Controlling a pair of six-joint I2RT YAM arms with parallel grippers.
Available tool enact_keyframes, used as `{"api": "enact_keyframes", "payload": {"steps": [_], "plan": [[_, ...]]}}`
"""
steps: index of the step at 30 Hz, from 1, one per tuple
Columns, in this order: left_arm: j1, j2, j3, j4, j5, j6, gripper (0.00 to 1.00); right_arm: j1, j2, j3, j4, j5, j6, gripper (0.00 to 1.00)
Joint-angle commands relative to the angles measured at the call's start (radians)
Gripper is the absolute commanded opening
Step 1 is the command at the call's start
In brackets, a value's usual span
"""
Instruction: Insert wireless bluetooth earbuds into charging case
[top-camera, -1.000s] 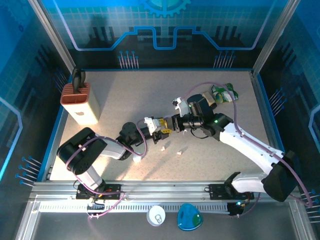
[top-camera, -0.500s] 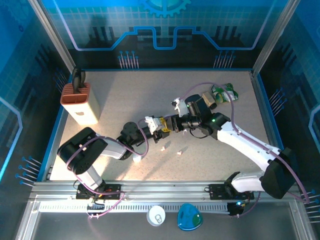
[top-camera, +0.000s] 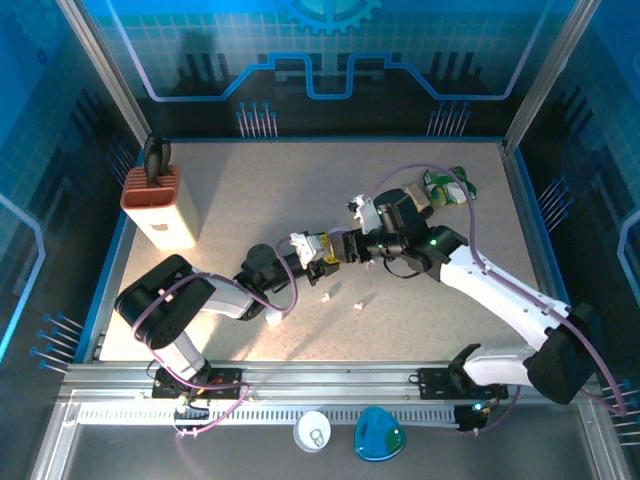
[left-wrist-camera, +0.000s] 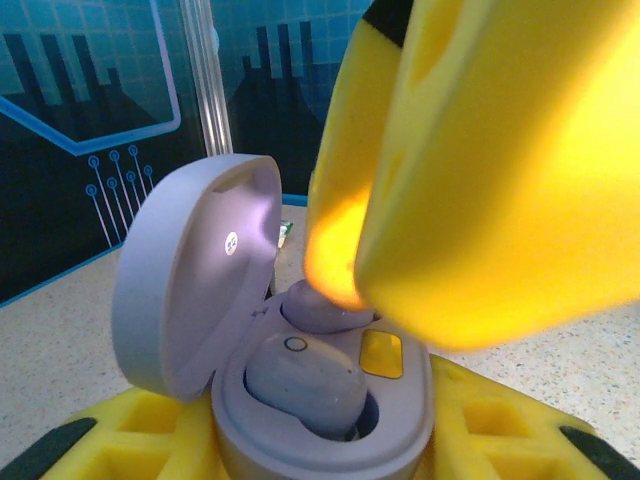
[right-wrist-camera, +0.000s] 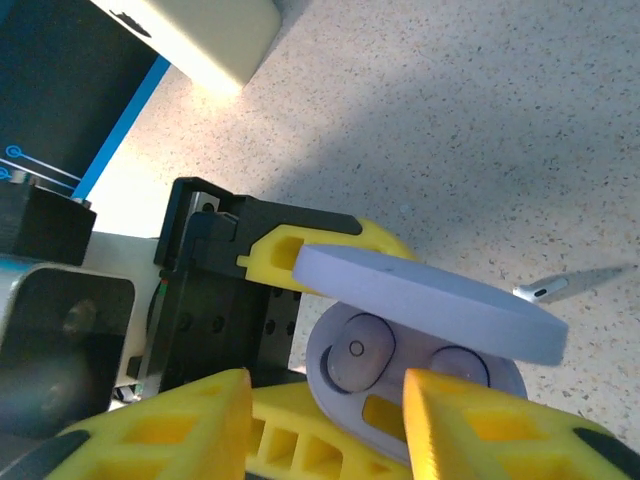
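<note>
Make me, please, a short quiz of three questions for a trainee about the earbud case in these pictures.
1. True or false: the lid of the charging case stands open.
2. The left gripper holds: A, the charging case; B, a loose white bud; C, nothing.
3. Fill in: the earbud seated in the near slot of the case is ____ in colour.

Key: 1 true; 2 A; 3 lilac.

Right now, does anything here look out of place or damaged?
Nothing looks damaged. The lilac case sits open in the left gripper, an earbud in each well. Only two small white pieces lie loose on the table nearby.
</note>
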Motion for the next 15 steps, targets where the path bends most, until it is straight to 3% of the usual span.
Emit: {"api": "enact_keyframes", "payload": {"steps": [1,9,15], "plan": [[-0.009,-0.019,0.002,0.056,0.011,0.033,0.27,0.002,-0.058,0.005,-0.017,-0.005,-0.026,0.49],[-0.010,-0.020,-0.004,0.054,0.020,0.034,0.27,-0.036,-0.173,-0.028,0.041,-0.077,-0.033,0.47],[-0.009,-0.029,-0.012,0.054,0.049,0.020,0.27,-0.078,-0.113,0.057,-0.009,-0.063,-0.027,0.44]]}}
